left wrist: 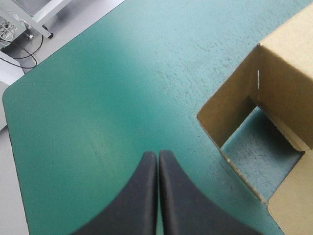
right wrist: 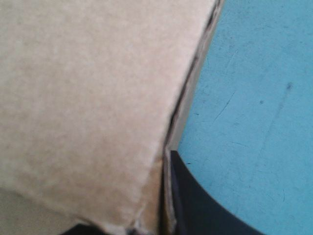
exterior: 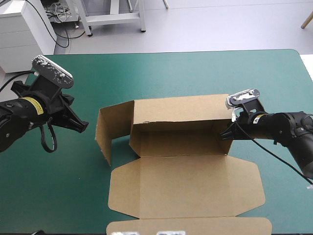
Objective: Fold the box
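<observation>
The brown box (exterior: 182, 182) lies mid-table with its back wall raised and its lid flat toward the front edge. A left end flap (exterior: 104, 131) stands upright, swung outward. My left gripper (exterior: 83, 126) hovers shut just left of that flap, holding nothing; in the left wrist view its tips (left wrist: 157, 156) meet over bare cover, with the box (left wrist: 288, 83) ahead and to one side. My right gripper (exterior: 226, 134) is at the box's right end, shut on the end wall. In the right wrist view the board (right wrist: 88, 98) sits between the fingers, one black finger (right wrist: 195, 200) showing.
The teal-green cover (exterior: 171, 73) lies bare behind the box and to both sides. The lid's front flap reaches the table's near edge. A white cabinet (exterior: 24, 29) stands beyond the far left corner.
</observation>
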`<state>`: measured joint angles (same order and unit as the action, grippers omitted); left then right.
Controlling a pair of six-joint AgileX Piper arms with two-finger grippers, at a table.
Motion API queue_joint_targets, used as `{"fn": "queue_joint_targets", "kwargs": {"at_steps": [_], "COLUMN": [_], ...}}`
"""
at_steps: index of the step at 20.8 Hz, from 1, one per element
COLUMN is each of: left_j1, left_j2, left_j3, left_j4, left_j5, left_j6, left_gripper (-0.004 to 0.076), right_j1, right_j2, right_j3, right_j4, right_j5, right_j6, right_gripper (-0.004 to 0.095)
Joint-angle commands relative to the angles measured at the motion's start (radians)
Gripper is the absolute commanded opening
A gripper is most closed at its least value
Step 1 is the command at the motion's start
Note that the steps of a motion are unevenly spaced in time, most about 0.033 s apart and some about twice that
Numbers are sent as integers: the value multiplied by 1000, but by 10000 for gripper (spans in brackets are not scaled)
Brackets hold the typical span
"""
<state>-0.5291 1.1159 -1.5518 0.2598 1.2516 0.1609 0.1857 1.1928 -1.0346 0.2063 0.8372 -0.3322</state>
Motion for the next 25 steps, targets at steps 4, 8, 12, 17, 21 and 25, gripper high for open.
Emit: {"fn": "queue_joint_targets", "kwargs": {"at_steps": [4, 8, 12, 17, 21, 25], "left_j1": [2, 2, 2, 2, 2, 2], "left_j2": [-19, -19, -19, -19, -19, -19], "left_j3": [-19, -19, -19, -19, -19, -19], "left_j4": [4, 4, 4, 1, 1, 1], "left_j5": [-94, -94, -121, -129, -129, -123], "left_j6": [-11, -11, -19, -39, -39, -39], "left_gripper": [-8, -8, -8, -8, -8, -8], "right_j1": [0, 0, 0, 0, 0, 0], "right_j2": [20, 169, 360, 583, 667, 667], "right_j3": [-99, -233, -420, -690, -827, -902], "right_j4": [-53, -72, -72, -73, -71, -73], "right_j5": [91, 136, 191, 255, 296, 310], "right_j6": [37, 76, 76, 89, 93, 92], "right_gripper": [-18, -20, -20, 0, 328, 664]}}
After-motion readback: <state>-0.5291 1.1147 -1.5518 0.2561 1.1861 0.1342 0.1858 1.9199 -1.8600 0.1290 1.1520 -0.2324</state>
